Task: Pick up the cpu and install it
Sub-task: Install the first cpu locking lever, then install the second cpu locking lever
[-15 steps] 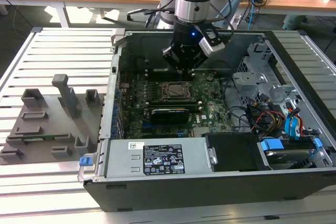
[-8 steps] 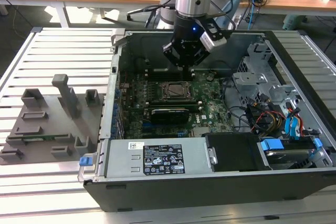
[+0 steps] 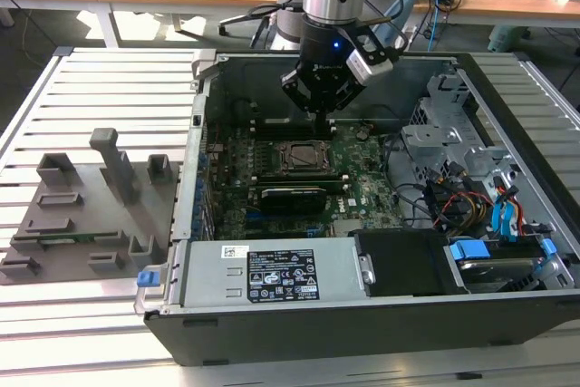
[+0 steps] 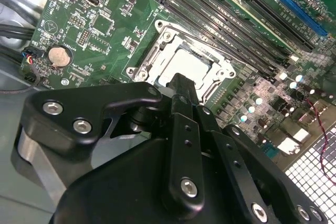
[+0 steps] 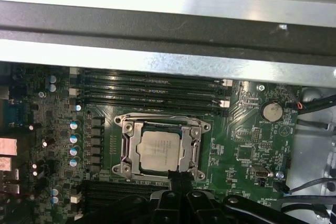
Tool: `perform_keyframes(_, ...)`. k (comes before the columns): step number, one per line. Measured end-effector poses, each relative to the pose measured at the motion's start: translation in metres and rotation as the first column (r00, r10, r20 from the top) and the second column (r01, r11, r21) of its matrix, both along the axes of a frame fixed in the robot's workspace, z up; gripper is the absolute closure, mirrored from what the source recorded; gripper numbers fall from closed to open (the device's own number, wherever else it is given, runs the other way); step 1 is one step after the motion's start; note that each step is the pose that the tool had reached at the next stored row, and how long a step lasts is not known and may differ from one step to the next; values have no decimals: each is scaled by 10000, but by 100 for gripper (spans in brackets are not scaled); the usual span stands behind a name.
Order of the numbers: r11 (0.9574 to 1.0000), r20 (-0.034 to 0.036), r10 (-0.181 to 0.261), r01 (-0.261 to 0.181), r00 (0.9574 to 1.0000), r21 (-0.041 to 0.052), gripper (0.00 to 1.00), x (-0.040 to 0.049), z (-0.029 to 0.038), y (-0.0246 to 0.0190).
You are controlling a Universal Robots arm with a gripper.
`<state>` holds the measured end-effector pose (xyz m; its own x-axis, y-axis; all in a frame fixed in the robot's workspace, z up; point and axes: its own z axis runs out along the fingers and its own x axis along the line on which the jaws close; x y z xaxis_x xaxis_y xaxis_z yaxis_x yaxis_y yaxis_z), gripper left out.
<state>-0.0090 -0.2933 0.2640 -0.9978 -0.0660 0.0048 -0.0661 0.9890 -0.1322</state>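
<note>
Silvery cpu (image 5: 160, 149) already in socket (image 5: 127, 153), mid frame. Gripper (image 5: 179, 178) just above, fingers together, holding nothing. Mostly done.

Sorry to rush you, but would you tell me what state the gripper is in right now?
Gripper: shut, holding nothing, its tips just beside the cpu, which sits in the motherboard socket.

From the second wrist view, the black metal gripper (image 4: 181, 85) covers the near edge of the square silvery-grey cpu (image 4: 186, 66) in its socket. Whether its fingers touch the chip, I cannot tell. The grey plastic tray with upright blocks (image 3: 86, 215) runs off the exterior view's left.
</note>
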Motion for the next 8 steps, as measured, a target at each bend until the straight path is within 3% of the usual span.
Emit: perform_keyframes(8, 10000, 0, 0, 0, 10000, -2, 89, 0, 0, 0)
